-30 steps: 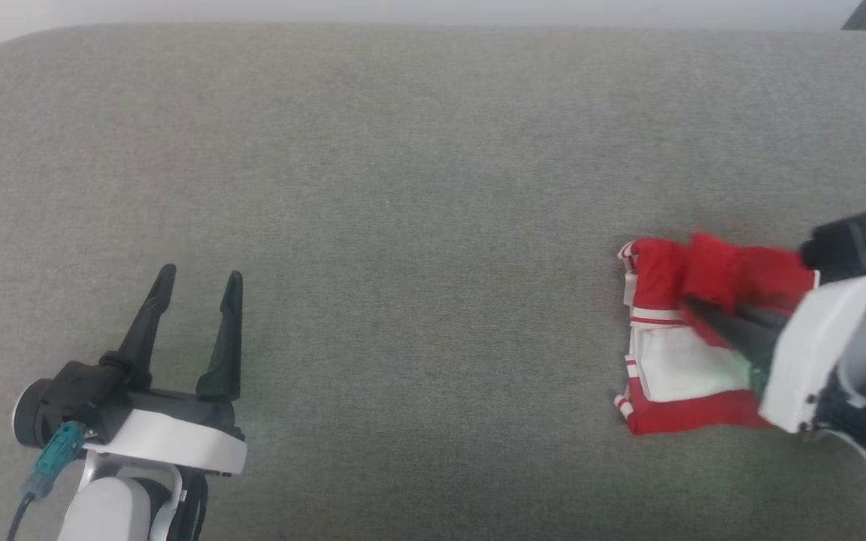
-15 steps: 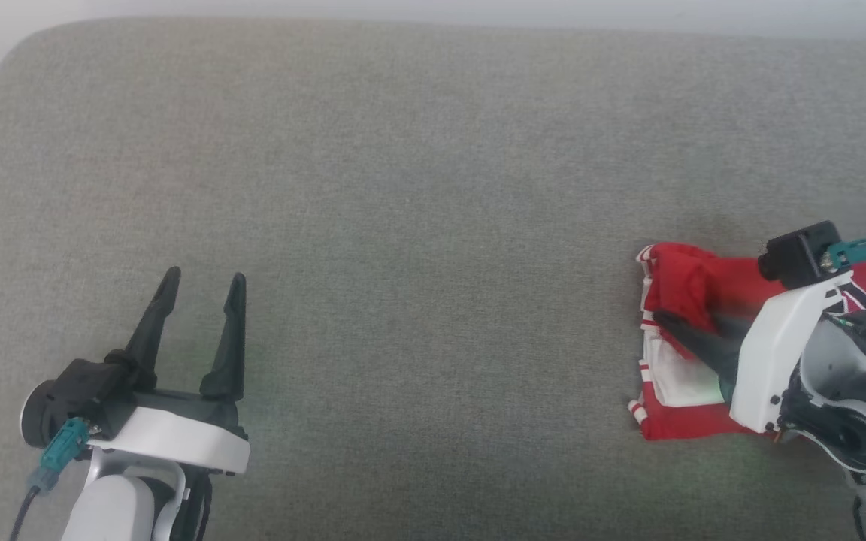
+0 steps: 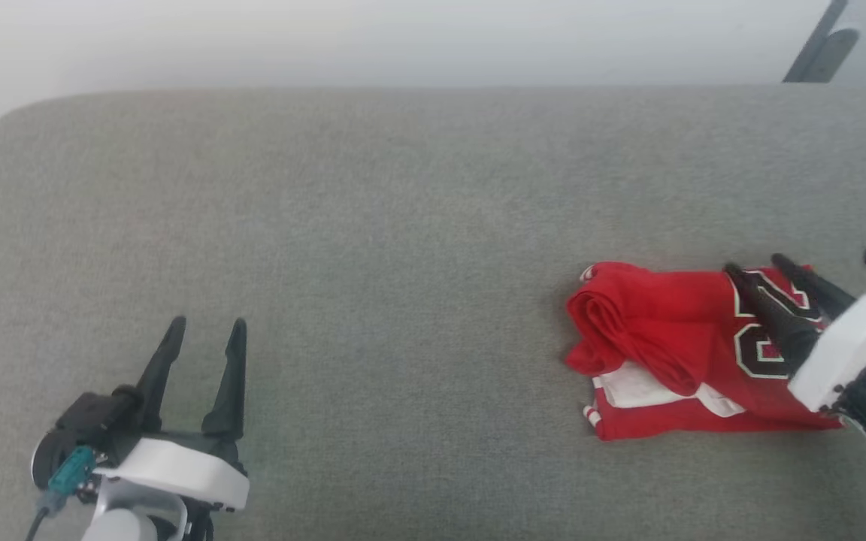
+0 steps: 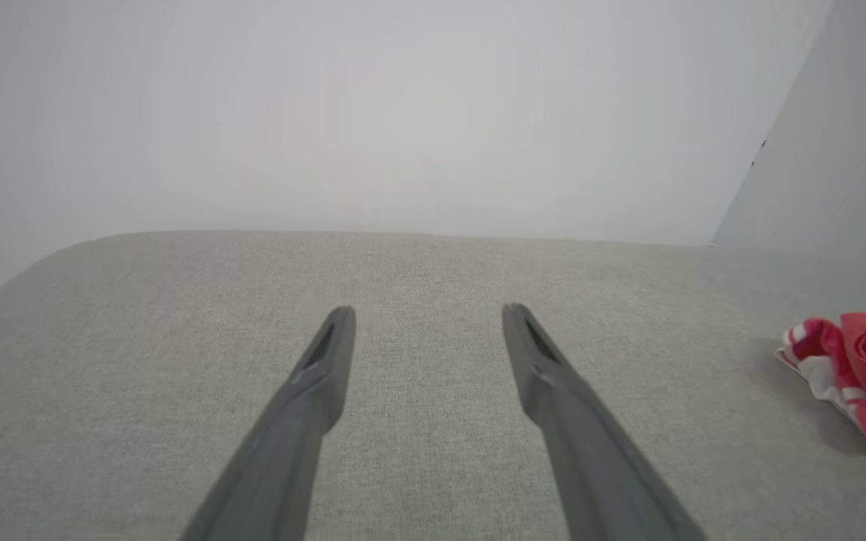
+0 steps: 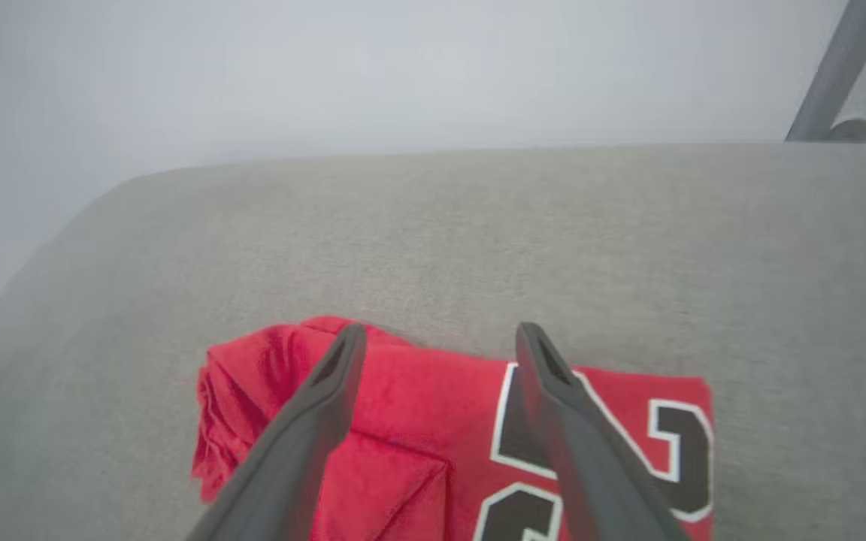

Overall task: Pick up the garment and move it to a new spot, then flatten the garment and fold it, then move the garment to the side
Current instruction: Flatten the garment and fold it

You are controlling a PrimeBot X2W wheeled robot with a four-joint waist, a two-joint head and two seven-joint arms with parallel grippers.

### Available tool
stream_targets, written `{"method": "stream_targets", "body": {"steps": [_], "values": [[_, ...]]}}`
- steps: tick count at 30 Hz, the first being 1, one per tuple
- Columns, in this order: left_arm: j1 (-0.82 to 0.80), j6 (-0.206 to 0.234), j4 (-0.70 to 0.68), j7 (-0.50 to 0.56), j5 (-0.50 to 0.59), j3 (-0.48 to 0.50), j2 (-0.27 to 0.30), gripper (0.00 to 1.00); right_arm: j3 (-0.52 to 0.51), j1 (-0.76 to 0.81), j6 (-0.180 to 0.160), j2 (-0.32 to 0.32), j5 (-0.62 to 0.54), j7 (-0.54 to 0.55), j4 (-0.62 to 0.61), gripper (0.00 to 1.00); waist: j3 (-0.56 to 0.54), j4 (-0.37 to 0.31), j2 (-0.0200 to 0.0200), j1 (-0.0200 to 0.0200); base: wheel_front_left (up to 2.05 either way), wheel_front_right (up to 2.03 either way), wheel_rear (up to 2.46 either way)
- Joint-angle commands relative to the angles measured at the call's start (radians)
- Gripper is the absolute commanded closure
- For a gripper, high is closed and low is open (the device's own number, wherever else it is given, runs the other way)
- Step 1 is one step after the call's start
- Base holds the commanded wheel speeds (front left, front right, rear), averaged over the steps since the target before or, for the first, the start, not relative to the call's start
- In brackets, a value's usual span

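While the garment (image 3: 658, 338) lies roughly folded, the left gripper (image 3: 207, 323) and right gripper (image 3: 755, 263) have fingers (image 3: 228, 368) apart, empty.

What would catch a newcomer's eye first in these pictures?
The red garment, roughly folded with one end rolled up, lies at the right of the grey fabric surface, its dark white-outlined lettering showing. The right end effector is open over that lettering, holding nothing. The left end effector is open too, over bare fabric at the lower left.
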Motion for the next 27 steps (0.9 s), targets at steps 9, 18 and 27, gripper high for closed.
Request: {"method": "stream_targets", "body": {"steps": [9, 18, 27], "values": [[0.059, -0.001, 0.054, -0.004, -0.008, 0.033, -0.032, 0.00, 0.022, 0.033, 0.000, 0.014, -0.080, -0.374, 0.204, 0.00, -0.105, -0.035, -0.0001, -0.0001, 0.00, 0.00, 0.00], [0.169, -0.001, -0.009, -0.004, 0.015, 0.054, -0.029, 0.00, -0.058, 0.124, 0.000, 0.035, -0.193, -0.451, 0.158, 0.00, -0.161, -0.038, -0.0001, -0.0001, 0.00, 0.00, 0.00], [0.280, -0.001, -0.107, -0.004, 0.052, 0.094, -0.047, 0.00, -0.230, 0.324, 0.000, 0.076, -0.309, -0.451, 0.007, 0.00, -0.164, -0.023, -0.0001, -0.0001, 0.00, 0.00, 0.00]]}}
